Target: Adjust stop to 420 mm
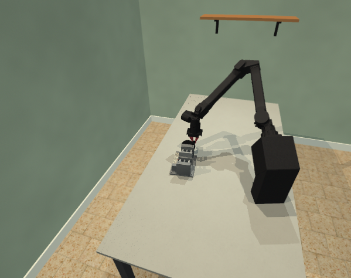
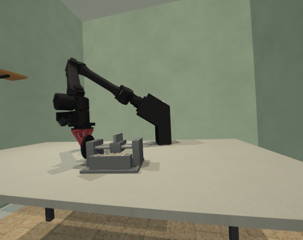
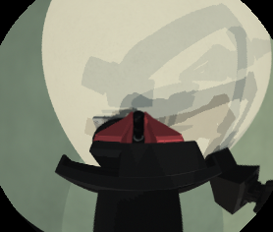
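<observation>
The grey stop [image 1: 185,154] [image 2: 116,147] sits on rods between two end blocks, a little left of mid-span in the exterior view. Below it is a pale scale [image 2: 104,155] with a small red mark near its middle; its numbers are too small to read. The black handwheel [image 1: 186,142] [image 2: 85,147] is on the outer side of the left end block in that view. My gripper [image 1: 194,141] [image 2: 81,146] [image 3: 138,115] points down at the wheel. Its red fingers are shut on the handwheel's dark handle, which shows between them in the wrist view.
The fixture's grey base plate [image 1: 171,173] [image 2: 109,171] lies on the pale table [image 1: 199,224] [image 2: 198,181]. The arm's black base [image 1: 273,170] [image 2: 163,123] stands across the table. An orange shelf [image 1: 249,18] [image 2: 11,74] is on the wall.
</observation>
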{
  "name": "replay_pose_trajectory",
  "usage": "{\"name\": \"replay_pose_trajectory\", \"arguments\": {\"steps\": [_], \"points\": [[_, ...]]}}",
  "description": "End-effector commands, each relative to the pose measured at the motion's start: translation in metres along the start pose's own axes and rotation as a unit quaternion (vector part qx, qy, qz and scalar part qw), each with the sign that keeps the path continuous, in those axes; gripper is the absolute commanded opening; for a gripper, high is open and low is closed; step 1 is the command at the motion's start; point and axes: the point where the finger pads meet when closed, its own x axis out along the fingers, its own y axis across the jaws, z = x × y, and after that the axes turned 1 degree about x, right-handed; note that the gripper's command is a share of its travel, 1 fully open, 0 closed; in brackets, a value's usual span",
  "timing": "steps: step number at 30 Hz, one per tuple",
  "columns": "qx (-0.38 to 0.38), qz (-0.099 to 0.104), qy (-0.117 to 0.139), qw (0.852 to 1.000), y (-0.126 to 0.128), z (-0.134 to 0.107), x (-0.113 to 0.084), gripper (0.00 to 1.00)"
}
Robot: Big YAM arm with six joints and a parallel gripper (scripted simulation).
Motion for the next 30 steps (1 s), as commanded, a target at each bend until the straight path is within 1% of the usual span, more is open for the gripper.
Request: {"name": "replay_pose_trajectory", "arguments": {"steps": [1, 6, 7, 8, 10, 12, 17, 21, 27, 30], "points": [[0.010, 0.013, -0.004, 1.000, 0.012, 0.008, -0.024, 0.06], [0.008, 0.012, -0.003, 1.000, 0.010, 0.006, -0.027, 0.06], [0.014, -0.004, -0.005, 1.000, -0.002, 0.011, -0.017, 0.06], [0.013, -0.005, -0.005, 1.000, -0.003, 0.011, -0.016, 0.06], [0.013, -0.002, -0.005, 1.000, 0.000, 0.011, -0.018, 0.06], [0.011, 0.012, -0.004, 1.000, 0.015, 0.008, -0.029, 0.06], [0.006, 0.010, -0.002, 1.000, 0.024, 0.003, -0.037, 0.06], [0.011, 0.014, -0.003, 1.000, 0.030, 0.007, -0.045, 0.06], [0.013, 0.015, -0.004, 1.000, 0.031, 0.009, -0.047, 0.06], [0.006, 0.010, -0.002, 1.000, 0.033, 0.002, -0.043, 0.06]]}}
